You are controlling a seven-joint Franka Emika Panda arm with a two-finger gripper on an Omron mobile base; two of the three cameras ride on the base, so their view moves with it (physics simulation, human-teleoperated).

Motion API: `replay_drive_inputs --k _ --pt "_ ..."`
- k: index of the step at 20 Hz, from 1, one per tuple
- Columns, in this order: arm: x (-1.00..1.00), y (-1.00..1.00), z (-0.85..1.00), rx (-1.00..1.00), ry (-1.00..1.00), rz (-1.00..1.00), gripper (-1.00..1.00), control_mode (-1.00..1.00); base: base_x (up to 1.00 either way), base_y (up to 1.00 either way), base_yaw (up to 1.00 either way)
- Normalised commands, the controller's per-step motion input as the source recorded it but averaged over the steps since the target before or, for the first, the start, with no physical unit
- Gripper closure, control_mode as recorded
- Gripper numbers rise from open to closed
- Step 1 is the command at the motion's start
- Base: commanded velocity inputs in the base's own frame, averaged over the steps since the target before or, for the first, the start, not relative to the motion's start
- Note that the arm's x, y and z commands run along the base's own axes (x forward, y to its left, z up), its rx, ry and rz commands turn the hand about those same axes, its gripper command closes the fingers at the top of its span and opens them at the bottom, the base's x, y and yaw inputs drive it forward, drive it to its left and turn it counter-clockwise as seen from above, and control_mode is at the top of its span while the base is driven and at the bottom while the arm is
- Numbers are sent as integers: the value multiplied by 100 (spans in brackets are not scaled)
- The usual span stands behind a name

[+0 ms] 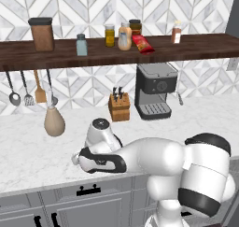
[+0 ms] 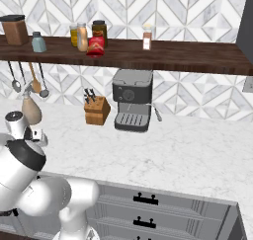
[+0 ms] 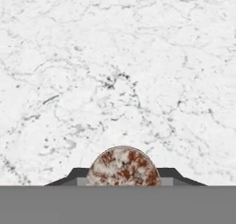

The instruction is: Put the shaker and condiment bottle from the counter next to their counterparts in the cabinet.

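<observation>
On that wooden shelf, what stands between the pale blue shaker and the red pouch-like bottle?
In the left base view, a yellow jar and a cream-orange bottle stand between the pale blue shaker and the red bottle.

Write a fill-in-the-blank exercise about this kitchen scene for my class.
1. The tool is shut on the shaker's rounded ____.
2. The red condiment bottle lies on the wooden ____.
3. The knife block stands on the counter to the left of the ____ machine.

Missing words: cap; shelf; coffee
</observation>
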Motion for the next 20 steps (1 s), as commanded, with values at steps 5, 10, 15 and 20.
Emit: replay_drive_inputs --k 5,10,15,20 --pt "0 0 70 0 0 0 100 -100 0 0 0" --pt "0 0 78 0 0 0 100 -100 0 0 0" --pt "0 0 72 0 0 0 100 -100 0 0 0" --pt "0 0 62 -4 0 0 100 -100 0 0 0"
